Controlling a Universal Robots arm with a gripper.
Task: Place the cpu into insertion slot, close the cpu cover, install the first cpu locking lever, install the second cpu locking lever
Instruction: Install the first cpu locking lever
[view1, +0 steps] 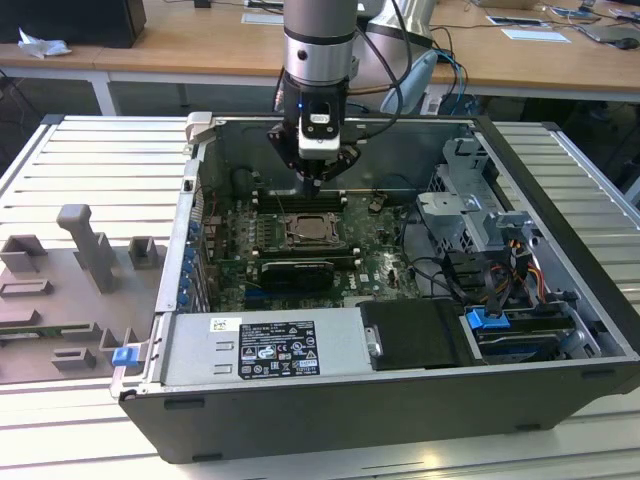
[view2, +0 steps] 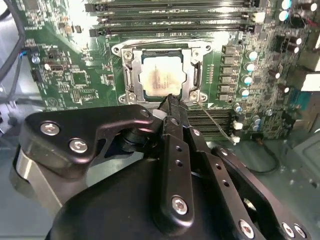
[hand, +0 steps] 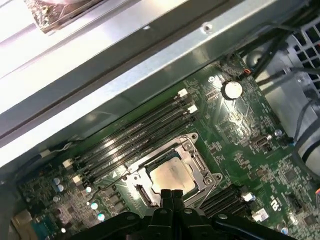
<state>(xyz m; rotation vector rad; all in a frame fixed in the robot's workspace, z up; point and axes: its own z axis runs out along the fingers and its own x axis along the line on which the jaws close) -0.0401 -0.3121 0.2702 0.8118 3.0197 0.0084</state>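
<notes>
The cpu with its pale metal top lies in the insertion slot on the green board. The silver cpu cover lies flat around it, framing the chip through its window. A thin wire lever stands out from the socket's corner over the nearby memory slots. My gripper hangs above the socket's far edge inside the open computer case, shut, with nothing between its fingers. In both wrist views the joined fingertips sit at the edge of the socket frame.
Long black memory slots flank the socket. A black graphics card lies on the socket's near side, with the power supply at the front. Drive cage and cables fill the exterior view's right. A grey fixture stands outside the case.
</notes>
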